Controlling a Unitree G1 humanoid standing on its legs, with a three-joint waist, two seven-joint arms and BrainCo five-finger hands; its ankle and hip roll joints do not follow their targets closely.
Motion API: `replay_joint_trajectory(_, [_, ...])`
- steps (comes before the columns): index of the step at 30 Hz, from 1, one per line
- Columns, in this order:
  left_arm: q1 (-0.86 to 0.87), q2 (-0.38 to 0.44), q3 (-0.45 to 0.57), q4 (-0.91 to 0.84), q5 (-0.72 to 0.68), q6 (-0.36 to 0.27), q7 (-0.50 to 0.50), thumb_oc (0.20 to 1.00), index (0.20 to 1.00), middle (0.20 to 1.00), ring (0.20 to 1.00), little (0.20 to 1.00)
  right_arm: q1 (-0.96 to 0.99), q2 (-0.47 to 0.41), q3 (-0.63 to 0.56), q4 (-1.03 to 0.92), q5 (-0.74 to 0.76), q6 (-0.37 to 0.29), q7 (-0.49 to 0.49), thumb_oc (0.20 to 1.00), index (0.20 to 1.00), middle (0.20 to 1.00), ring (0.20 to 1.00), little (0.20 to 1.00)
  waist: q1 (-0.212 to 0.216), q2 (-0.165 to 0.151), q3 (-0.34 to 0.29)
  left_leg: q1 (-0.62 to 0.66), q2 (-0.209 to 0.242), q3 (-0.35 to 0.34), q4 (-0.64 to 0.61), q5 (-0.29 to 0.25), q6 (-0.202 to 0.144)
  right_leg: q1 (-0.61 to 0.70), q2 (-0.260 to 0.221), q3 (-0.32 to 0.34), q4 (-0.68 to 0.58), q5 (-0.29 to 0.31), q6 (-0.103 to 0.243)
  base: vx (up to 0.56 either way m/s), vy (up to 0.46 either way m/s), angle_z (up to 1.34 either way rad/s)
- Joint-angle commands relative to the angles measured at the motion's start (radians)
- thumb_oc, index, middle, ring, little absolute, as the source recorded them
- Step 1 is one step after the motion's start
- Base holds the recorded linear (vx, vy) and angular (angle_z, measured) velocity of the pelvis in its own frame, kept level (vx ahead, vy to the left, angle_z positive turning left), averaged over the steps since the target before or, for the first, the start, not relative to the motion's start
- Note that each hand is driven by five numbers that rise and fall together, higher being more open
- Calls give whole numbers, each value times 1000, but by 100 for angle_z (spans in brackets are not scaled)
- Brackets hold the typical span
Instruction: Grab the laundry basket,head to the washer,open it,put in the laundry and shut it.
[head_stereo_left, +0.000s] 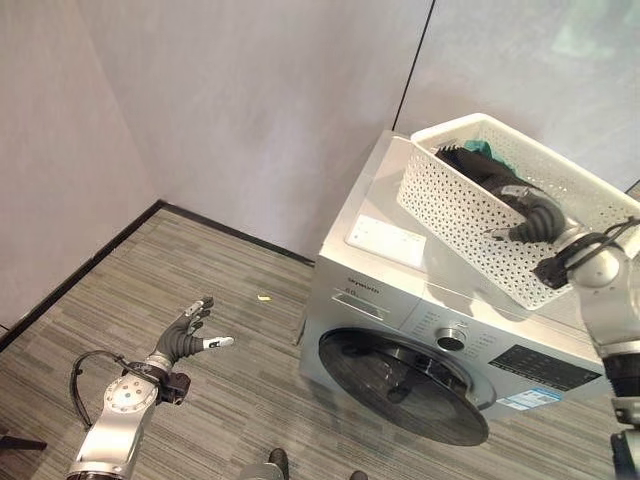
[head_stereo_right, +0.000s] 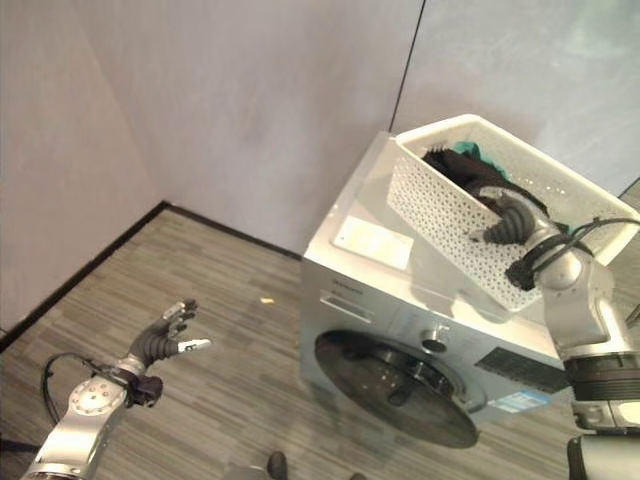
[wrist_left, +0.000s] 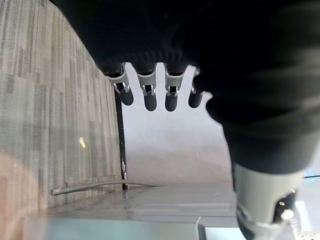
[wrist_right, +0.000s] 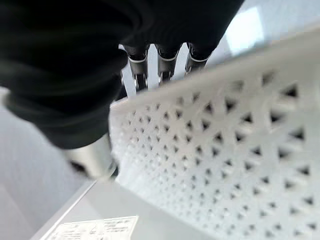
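I stood in a corner of pale grey walls (head_stereo_left: 250, 110) with a dark skirting line, on a floor (head_stereo_left: 200, 290) of grey striped carpet. The white perforated laundry basket (head_stereo_left: 470, 215) sat tilted on top of the silver washer (head_stereo_left: 400, 300), toward its right side. Dark laundry (head_stereo_left: 480, 165) and a bit of teal cloth (head_stereo_left: 492, 150) lay inside the basket, near its far end. My right hand (head_stereo_left: 535, 222) was hooked over the near long rim of the basket, the fingers (wrist_right: 137, 70) curled down inside the wall and the thumb on the outside, closing on that rim. The washer's round dark door (head_stereo_left: 405, 385) faced me, standing ajar from the front panel, with a control knob (head_stereo_left: 450, 338) just above it and a white label (head_stereo_left: 385, 240) lying on the top, beside the basket. My left hand (head_stereo_left: 190, 335) hung in the air well to the left of the washer, over the carpet, its fingers (wrist_left: 150, 95) spread and straight, holding nothing. A small yellow scrap (head_stereo_left: 263, 297) lay on the floor between that hand and the wall.
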Motion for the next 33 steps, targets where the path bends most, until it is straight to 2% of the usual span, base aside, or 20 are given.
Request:
replay_joint_trajectory(1, [-23, 5, 8, -5, -22, -29, 8, 1000, 1000, 1000, 1000, 1000, -28, -13, -18, 5, 33, -13, 10, 200, 200, 200, 200, 200, 24, -6, -65, 17, 25, -94, 29, -102, -22, -26, 10, -18, 20, -18, 34, 5, -42, 8])
replay_joint_trajectory(6, [-24, -6, 7, 5, -10, -44, 0, 1000, 1000, 1000, 1000, 1000, 0, -9, 5, -33, 173, -47, 44, 200, 200, 200, 200, 200, 19, 4, -68, 32, 31, -101, -2, -79, -35, -20, 16, -19, 5, -17, 30, 7, -39, 4])
replay_joint_trajectory(9, [-20, -8, 9, 3, -6, -48, -5, 1000, 1000, 1000, 1000, 1000, 10, -23, 9, -45, 202, -53, 60, 200, 200, 200, 200, 200, 17, 5, -70, 36, 31, -104, -10, -74, -38, -19, 18, -19, 4, -18, 28, 9, -22, 1])
replay_joint_trajectory(17, [-16, -17, 25, 2, 4, -77, -27, 1000, 1000, 1000, 1000, 1000, 66, -153, -13, -148, 298, -121, 132, 200, 200, 200, 200, 200, 6, 1, -67, 33, 41, -112, 5, -73, -57, -10, 26, -28, 6, -30, 19, 12, -32, 8])
replay_joint_trajectory(21, [-22, -25, 22, 7, 8, -87, -36, 1000, 1000, 1000, 1000, 1000, 102, -185, -22, -177, 360, -151, 161, 200, 200, 200, 200, 200, 1, 0, -66, 32, 46, -116, 11, -71, -64, -4, 28, -35, 8, -35, 16, 9, -20, 2])
replay_joint_trajectory(26, [-19, -33, 30, 14, 14, -101, -51, 1000, 1000, 1000, 1000, 1000, 173, -220, -99, -256, 448, -189, 199, 200, 200, 200, 200, 200, -22, 0, -70, 38, 54, -117, 14, -73, -72, 0, 35, -36, 16, -46, 12, 18, -31, 6])
replay_joint_trajectory(29, [-20, -33, 31, 21, 19, -102, -52, 1000, 1000, 1000, 1000, 1000, 201, -220, -131, -256, 442, -200, 190, 200, 200, 200, 200, 200, -29, 2, -72, 45, 57, -114, 8, -71, -74, 2, 38, -32, 16, -49, 11, 6, -7, 1])
replay_joint_trajectory(33, [-15, -33, 48, 28, 24, -100, -52, 1000, 1000, 1000, 1000, 1000, 264, -235, -229, -265, 404, -203, 171, 200, 200, 200, 200, 200, -55, 9, -81, 60, 62, -106, -13, -65, -78, 3, 45, -26, 14, -53, 9, 16, -8, -1])
